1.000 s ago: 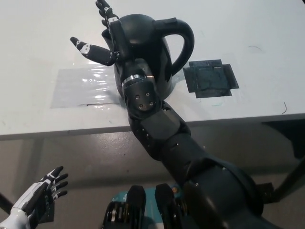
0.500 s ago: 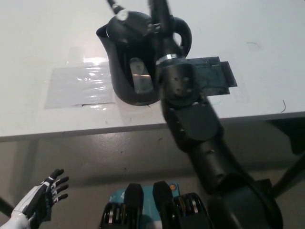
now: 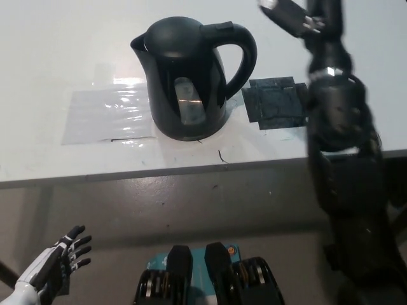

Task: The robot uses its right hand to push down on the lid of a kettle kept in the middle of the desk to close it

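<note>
Looking down, you see the kettle (image 3: pixel 191 76) upright on the white tabletop (image 3: pixel 57 51) with its lid (image 3: pixel 175 32) down, a clear taped sheet (image 3: pixel 105 114) just left of it and a dark patch (image 3: pixel 275 103) just right of it. Your right hand (image 3: pixel 294 18) is raised to the kettle's right, beyond the handle and apart from it (whether it's spread or closed, you cannot tell). Your left hand (image 3: pixel 58 262) rests well below the kettle, under the tabletop edge, fingers spread and holding nothing.
</note>
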